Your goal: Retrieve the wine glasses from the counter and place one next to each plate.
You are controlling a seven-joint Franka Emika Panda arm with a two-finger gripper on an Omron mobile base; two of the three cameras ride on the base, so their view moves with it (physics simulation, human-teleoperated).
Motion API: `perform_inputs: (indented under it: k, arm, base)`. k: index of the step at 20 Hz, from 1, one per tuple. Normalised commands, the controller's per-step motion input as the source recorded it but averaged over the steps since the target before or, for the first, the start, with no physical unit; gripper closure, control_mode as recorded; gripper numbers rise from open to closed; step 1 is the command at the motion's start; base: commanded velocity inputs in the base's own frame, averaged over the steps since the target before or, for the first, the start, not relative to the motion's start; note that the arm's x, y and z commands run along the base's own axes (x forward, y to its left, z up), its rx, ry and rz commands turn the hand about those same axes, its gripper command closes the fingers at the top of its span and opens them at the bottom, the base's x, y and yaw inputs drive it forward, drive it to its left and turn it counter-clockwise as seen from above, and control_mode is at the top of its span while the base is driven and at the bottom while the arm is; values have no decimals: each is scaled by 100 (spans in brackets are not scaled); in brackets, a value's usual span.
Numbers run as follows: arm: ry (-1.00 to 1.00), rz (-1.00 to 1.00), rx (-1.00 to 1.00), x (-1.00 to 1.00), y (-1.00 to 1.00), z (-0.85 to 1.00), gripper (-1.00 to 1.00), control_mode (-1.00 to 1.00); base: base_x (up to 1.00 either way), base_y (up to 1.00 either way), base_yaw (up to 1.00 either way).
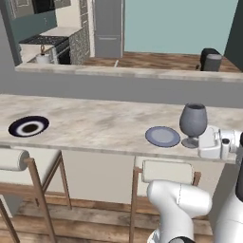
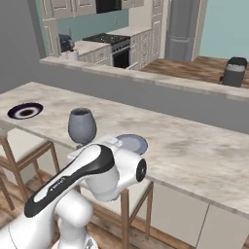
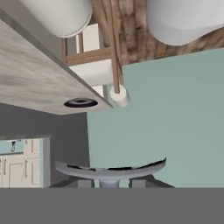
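Left base view has the wine glass point(image 1: 193, 124) upright near the front edge of the marbled tabletop point(image 1: 95, 126), toward its right end, just right of a pale blue-grey plate point(image 1: 163, 136) that lies flat beside it. The pincer point(image 1: 214, 144) sits low at the glass's right side, level with the stem and foot, its white hand body close against them; its tips are hidden there, so whether the glass is gripped cannot be told. Far along the same front edge, toward the left end, lies a second plate point(image 1: 29, 126) with a dark rim, white ring and brown centre, well apart from the glass. In the right base view the glass point(image 2: 81, 126) rises just behind the arm's white wrist, with the pale plate point(image 2: 133, 143) at its right and the dark-rimmed plate point(image 2: 25, 111) far left. Hand view shows the glass's round foot point(image 3: 110, 169) close above the dark fingertips point(image 3: 85, 183), seen edge-on.
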Motion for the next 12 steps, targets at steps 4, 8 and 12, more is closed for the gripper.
perform_inputs:
  k: [4,8,12]
  arm:
    - [0,0,0,0,0,0,100,100]
    - [0,0,0,14,-11,-1,100,-100]
    - [2,0,0,64,-54,-16,100,-100]
  base:
    - [33,-44,5]
    - [32,-36,0]
    - [0,0,0]
